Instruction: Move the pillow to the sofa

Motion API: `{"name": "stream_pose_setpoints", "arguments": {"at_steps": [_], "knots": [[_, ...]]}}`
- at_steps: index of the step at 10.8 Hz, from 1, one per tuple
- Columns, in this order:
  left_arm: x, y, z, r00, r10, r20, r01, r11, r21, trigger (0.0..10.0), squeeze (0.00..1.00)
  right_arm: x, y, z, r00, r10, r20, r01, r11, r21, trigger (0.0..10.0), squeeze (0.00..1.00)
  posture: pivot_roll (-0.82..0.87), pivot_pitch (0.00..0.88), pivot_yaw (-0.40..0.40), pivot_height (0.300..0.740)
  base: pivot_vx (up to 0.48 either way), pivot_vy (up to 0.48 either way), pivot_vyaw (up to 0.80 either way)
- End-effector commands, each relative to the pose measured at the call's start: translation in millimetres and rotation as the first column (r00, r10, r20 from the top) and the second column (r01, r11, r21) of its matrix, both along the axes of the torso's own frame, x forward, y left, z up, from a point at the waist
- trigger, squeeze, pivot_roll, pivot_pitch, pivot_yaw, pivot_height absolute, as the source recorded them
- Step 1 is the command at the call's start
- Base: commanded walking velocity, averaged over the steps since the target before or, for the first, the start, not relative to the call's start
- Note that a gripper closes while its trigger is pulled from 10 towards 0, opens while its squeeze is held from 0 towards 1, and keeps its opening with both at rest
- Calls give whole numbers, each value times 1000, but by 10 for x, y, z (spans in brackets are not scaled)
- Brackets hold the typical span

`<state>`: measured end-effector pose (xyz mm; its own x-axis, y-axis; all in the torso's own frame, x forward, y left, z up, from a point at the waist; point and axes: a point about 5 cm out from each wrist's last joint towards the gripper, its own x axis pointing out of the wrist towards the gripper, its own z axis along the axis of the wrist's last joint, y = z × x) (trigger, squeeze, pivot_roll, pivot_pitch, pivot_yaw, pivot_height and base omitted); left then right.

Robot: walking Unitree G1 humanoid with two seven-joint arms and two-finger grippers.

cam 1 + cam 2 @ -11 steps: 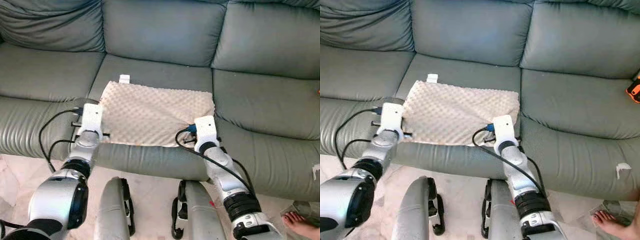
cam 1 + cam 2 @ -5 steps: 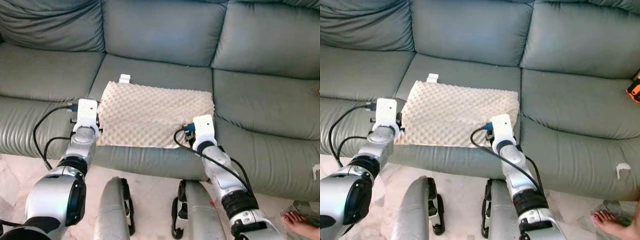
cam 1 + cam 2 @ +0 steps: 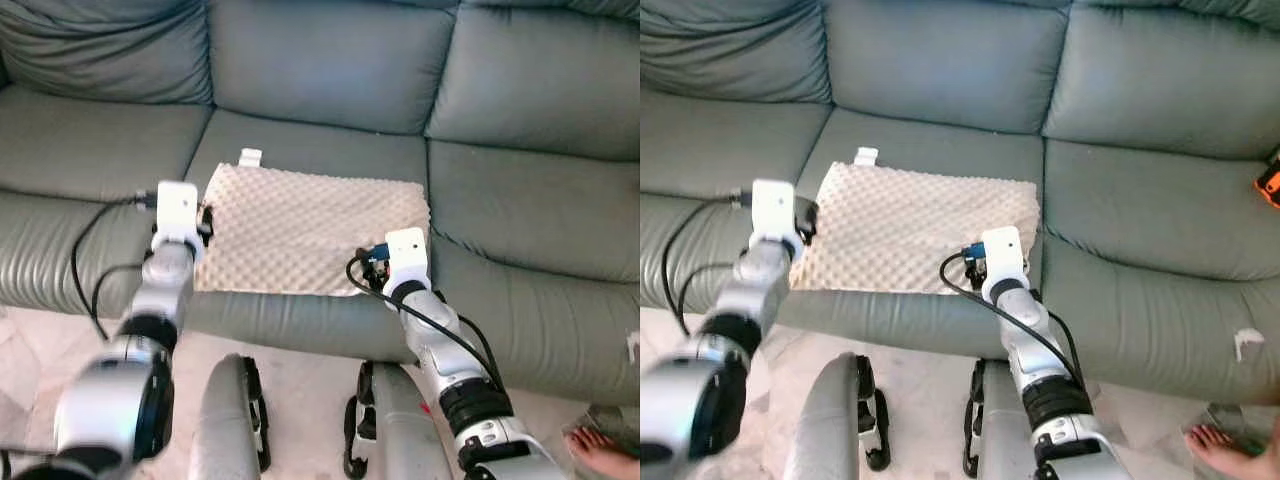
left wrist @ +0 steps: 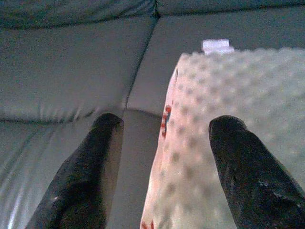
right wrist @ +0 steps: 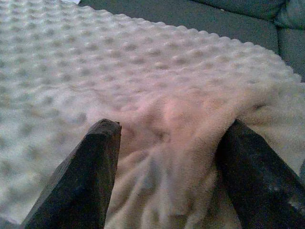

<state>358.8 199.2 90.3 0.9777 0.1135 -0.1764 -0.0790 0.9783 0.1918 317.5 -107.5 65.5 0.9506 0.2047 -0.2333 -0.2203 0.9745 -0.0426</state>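
Pillow flat on the sofa's middle seat, white tag at its 11 o'clock corner. Left gripper at the pillow's 9 o'clock edge, fingers spread astride that edge. Right gripper at the 4 o'clock corner, fingers spread around bunched fabric. Bare foot on the floor at 4 o'clock.

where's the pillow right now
The pillow lies flat on the sofa's middle seat cushion near the front edge, between the left gripper at its left side and the right gripper at its front right corner.
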Motion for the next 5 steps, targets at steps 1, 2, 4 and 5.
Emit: {"name": "stream_pose_setpoints", "arguments": {"at_steps": [1, 2, 4, 5], "knots": [[-38, 22, -42, 1000, -2, -9, 2, 1000, 3, 10000, 1000, -61, 33, -65, 1000, 7, -27, -6, 1000, 25, 10000, 1000, -56, 143, -1, 645, 0, 0, 0], [-100, 28, -64, 1000, -13, 0, 13, 1000, 0, 10000, 1000, -124, 76, -102, 998, 4, -55, -1, 999, 48, 10000, 1000, -53, 116, 3, 645, 0, 0, 0], [-231, -65, -80, 998, -64, 25, 65, 997, -36, 10000, 1000, -213, 13, -121, 994, -40, -98, 48, 995, 83, 10000, 1000, -48, 78, 6, 645, 0, 0, 0], [-322, -150, -94, 995, -89, 36, 91, 993, -69, 10000, 1000, -279, -52, -136, 991, -68, -117, 80, 992, 94, 10000, 1000, -40, 52, 4, 645, 0, 0, 0]]}}
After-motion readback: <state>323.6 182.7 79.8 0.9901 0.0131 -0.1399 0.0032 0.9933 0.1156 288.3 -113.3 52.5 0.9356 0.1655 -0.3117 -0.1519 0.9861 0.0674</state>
